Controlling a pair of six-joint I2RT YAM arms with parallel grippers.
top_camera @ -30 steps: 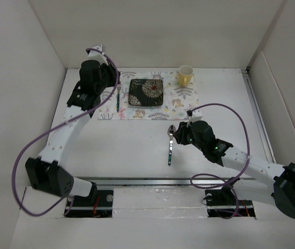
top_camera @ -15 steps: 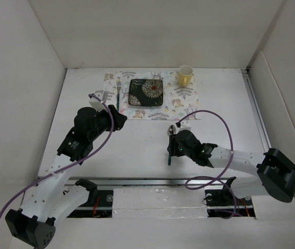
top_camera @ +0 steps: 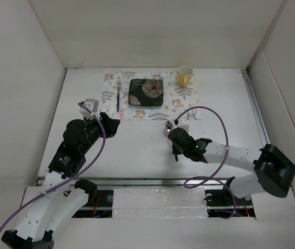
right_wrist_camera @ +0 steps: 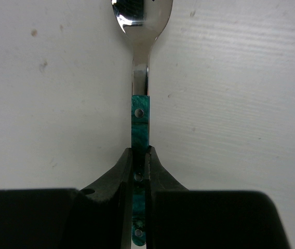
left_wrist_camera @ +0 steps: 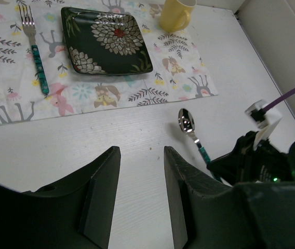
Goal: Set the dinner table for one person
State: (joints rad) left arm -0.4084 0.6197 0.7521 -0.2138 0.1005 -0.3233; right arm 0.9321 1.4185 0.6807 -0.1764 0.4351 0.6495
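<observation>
One narrow pinch: your right gripper (right_wrist_camera: 139,153) clamps the spoon (right_wrist_camera: 139,116) handle, bowl at 12 o'clock; lifting could swivel it; left gripper (left_wrist_camera: 141,150) open, empty.

Spoon (right_wrist_camera: 139,78) polished metal, green marbled handle; plate (left_wrist_camera: 106,39) glossy; dinner table (top_camera: 132,148) matt; placemat (left_wrist_camera: 12,101) cloth

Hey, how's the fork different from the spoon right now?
The fork lies on the placemat, left of the plate; the spoon is off it, over the bare dinner table. The fork is free; the spoon's handle is pinched by the right gripper. Both have teal handles and shiny metal heads.
</observation>
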